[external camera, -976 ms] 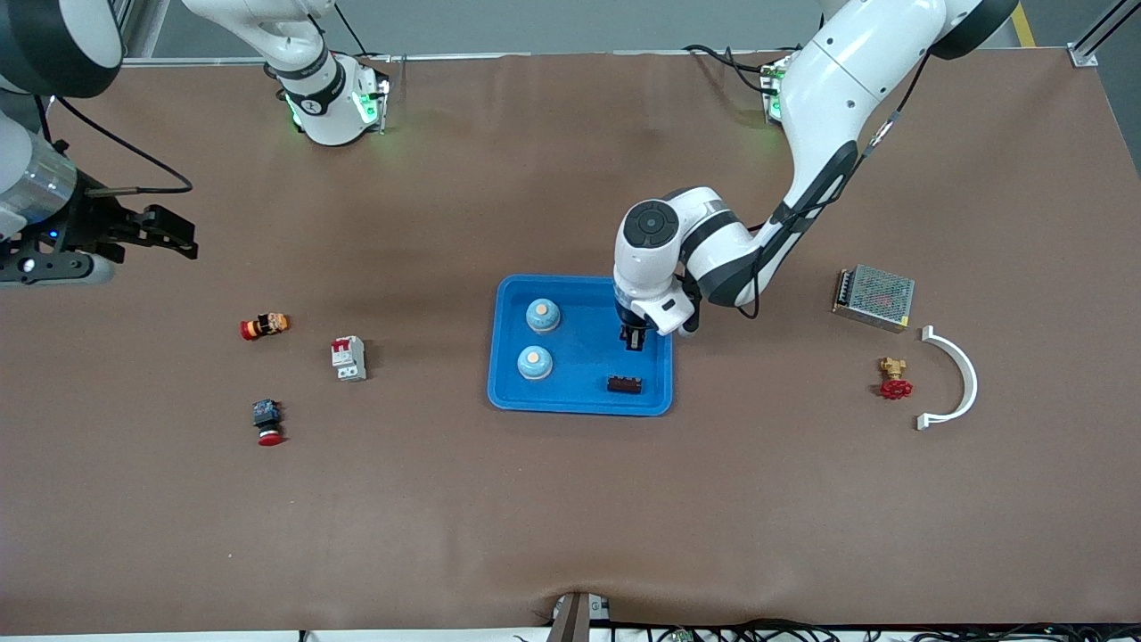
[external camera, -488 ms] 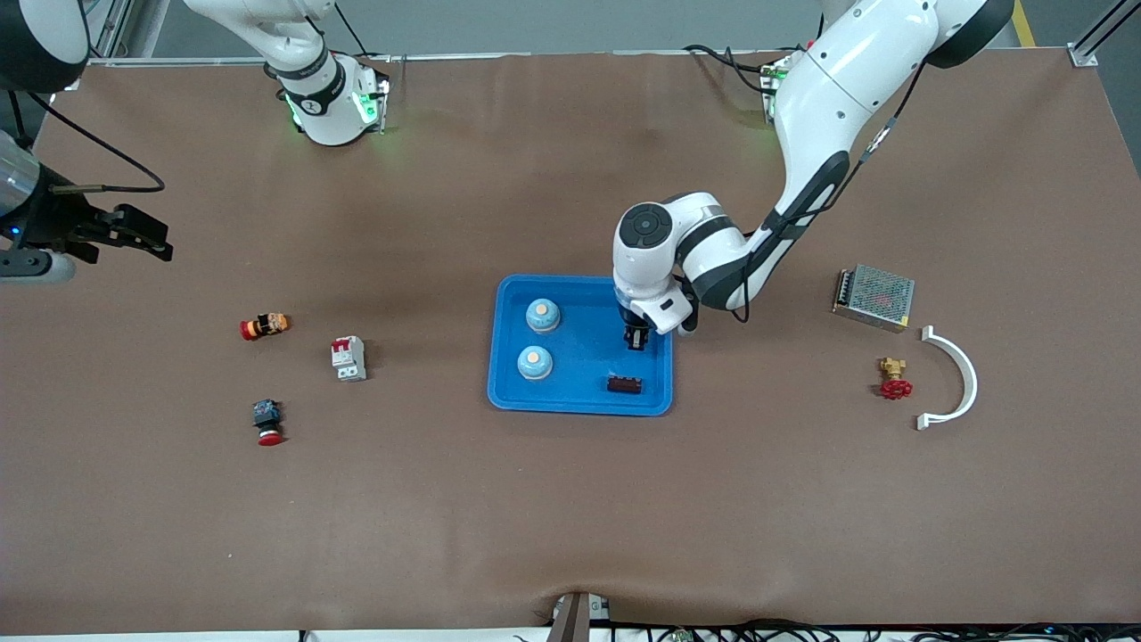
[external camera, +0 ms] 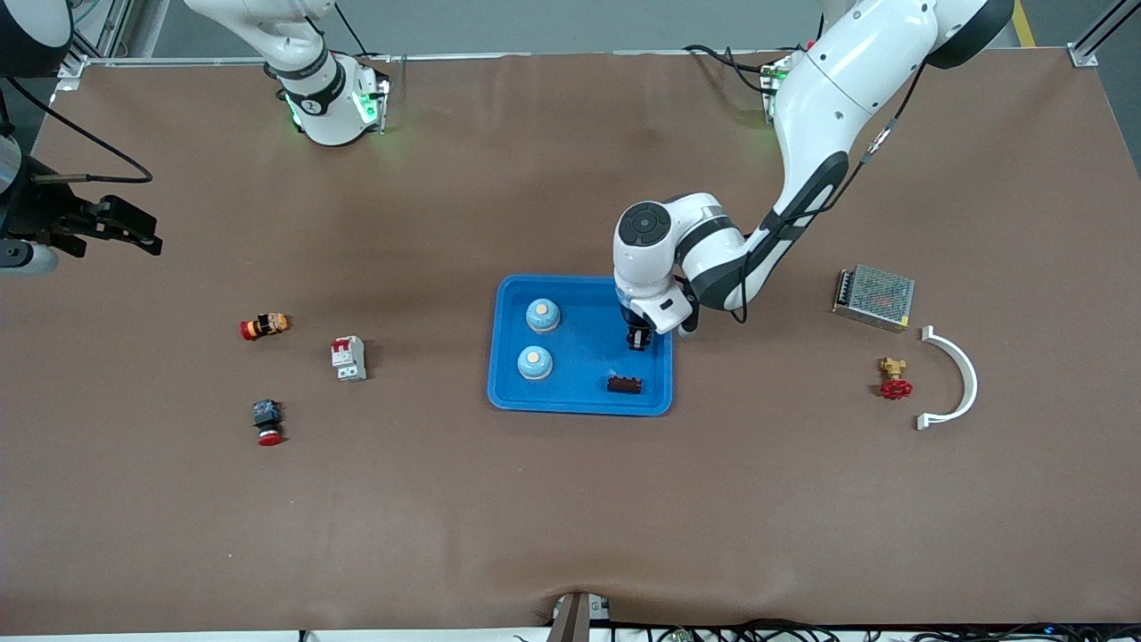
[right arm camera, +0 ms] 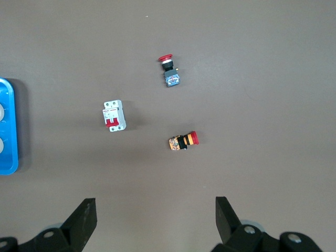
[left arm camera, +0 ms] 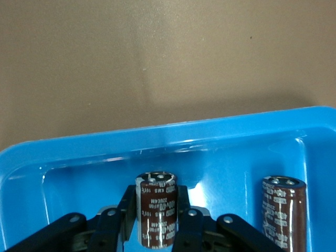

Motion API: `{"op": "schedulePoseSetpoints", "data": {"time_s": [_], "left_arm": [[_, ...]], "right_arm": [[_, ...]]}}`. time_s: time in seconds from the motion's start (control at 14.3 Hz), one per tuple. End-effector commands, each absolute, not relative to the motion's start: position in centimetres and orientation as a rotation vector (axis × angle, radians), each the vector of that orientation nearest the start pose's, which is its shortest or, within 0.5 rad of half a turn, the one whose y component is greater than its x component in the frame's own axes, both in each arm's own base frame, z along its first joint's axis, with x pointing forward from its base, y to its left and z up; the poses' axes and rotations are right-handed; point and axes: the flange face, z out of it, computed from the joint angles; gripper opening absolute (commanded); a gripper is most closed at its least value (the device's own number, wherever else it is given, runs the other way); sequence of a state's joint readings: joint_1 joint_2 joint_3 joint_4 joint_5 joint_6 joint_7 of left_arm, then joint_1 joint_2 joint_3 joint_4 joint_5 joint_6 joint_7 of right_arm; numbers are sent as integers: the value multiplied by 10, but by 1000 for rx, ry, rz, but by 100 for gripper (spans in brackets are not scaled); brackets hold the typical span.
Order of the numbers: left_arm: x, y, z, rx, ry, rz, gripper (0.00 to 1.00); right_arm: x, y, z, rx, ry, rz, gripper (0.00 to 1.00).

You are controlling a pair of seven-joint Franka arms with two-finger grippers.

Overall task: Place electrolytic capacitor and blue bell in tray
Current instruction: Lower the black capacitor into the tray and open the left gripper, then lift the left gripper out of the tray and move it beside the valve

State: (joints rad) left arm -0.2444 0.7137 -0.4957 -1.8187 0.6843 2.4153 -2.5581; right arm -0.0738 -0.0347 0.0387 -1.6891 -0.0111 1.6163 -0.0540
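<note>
Left end effector (left arm camera: 157,231) is clenched on the electrolytic capacitor (left arm camera: 156,212), fingers pressed to either side of the brown can, which lies on its side. Over the last second it has barely shifted. It has settled low inside the tray (left arm camera: 157,131), at the corner toward the left arm's end of the surface, and the can looks on or just off the blue floor. That reads as the set-down point reached, with release the only thing left for this piece.

A second capacitor (external camera: 625,384) already lies on its side in the tray, nearer the front camera, apart from the held one. Two blue bells (external camera: 542,315) sit in the tray too, toward the right arm's end.

Right end effector (right arm camera: 156,210) is spread wide and empty, and it has been drawing back toward its own edge of the surface, now over bare brown well clear of the tray. That arm looks done, so the task is close to finished.
</note>
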Motion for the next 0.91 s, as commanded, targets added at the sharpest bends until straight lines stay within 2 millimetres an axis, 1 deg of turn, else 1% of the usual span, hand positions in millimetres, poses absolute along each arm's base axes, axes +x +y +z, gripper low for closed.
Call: {"op": "schedulePoseSetpoints", "data": {"time_s": [0.0, 0.21, 0.35, 0.49, 0.56, 0.7, 0.77, 0.84], "left_arm": [[492, -417, 180, -2430, -2069, -229, 100], [491, -417, 181, -2428, -2062, -233, 100], [494, -414, 188, -2419, -2064, -251, 100], [495, -411, 197, -2397, -2055, -273, 100], [492, -416, 203, -2407, -2053, -264, 100], [492, -415, 210, -2398, -2037, -275, 100], [498, -410, 218, -2398, -2041, -270, 100], [499, -410, 225, -2406, -2030, -233, 100]], "right_arm": [[542, -23, 598, -3132, -26, 57, 100], [542, -23, 600, -3134, -30, 55, 100], [542, -23, 601, -3134, -21, 50, 100], [542, -24, 601, -3134, -21, 50, 100], [542, -23, 601, -3134, -23, 50, 100], [543, -23, 603, -3134, -33, 40, 100], [542, -23, 604, -3136, -33, 38, 100], [542, -23, 604, -3136, -36, 38, 100]]}}
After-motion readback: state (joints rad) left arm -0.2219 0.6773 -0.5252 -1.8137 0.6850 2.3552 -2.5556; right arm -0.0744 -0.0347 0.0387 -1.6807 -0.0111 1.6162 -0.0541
